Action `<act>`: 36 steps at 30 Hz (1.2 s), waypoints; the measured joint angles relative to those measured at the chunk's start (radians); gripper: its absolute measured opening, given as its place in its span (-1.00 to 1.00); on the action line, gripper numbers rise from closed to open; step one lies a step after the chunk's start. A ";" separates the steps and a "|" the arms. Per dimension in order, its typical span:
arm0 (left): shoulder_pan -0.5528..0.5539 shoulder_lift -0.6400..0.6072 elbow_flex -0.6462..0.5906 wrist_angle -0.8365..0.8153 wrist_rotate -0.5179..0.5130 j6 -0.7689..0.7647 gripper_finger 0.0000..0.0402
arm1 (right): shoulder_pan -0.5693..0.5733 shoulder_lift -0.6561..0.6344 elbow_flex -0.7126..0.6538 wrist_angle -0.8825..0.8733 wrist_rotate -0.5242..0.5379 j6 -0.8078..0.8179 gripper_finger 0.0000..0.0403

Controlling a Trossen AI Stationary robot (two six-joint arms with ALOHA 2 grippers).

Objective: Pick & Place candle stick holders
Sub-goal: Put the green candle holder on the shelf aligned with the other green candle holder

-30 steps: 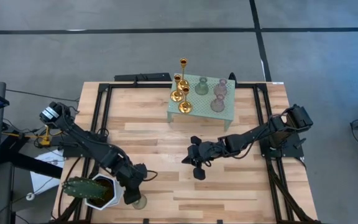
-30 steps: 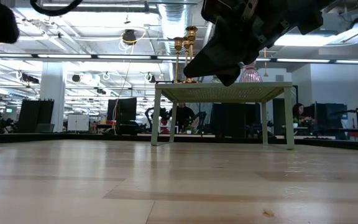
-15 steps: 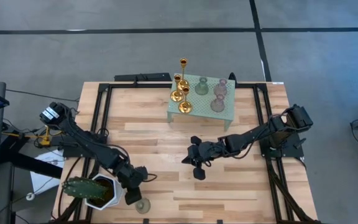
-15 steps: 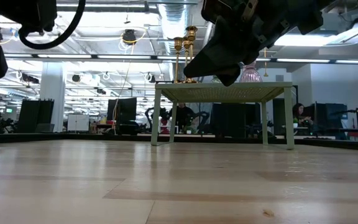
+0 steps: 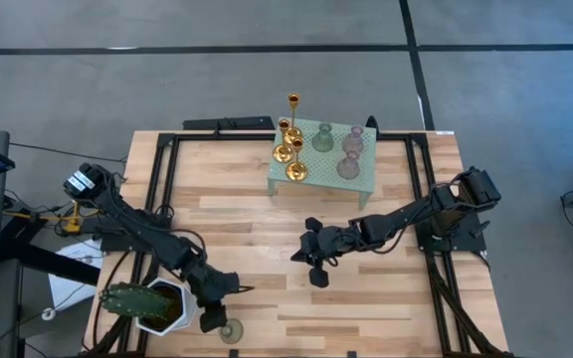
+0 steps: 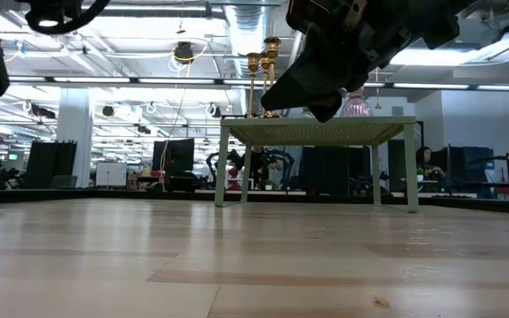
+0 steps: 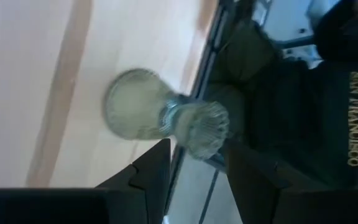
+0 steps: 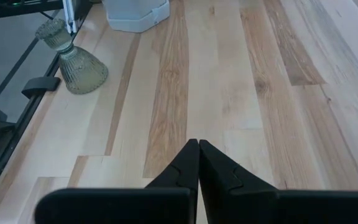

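Since a second ago, left gripper (image 5: 221, 303) has shifted slightly beside the green holder (image 5: 230, 330). Holder stands upright just past its spread fingers (image 7: 151, 177), at the table edge. Right gripper (image 5: 313, 270), pinched closed, waits well apart.

Left gripper (image 5: 220, 313) fingers apart, near front edge — right gripper (image 5: 311, 261) pinched closed, mid-table

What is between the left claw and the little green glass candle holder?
Nothing visible. The left claw hangs open right beside the green glass candle holder at the near table edge, with no object between them. The white cactus pot stands on the claw's other side.
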 joint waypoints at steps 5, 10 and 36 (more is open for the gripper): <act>0.000 0.000 0.000 0.014 -0.003 0.000 -0.26 | 0.000 0.000 0.000 0.000 0.000 0.000 -1.00; 0.000 0.014 0.000 0.014 -0.006 0.000 -0.26 | 0.000 0.000 0.000 0.000 0.000 0.000 -1.00; 0.002 0.154 0.002 0.058 0.012 -0.017 -0.27 | 0.000 0.000 0.000 0.001 0.000 0.000 -1.00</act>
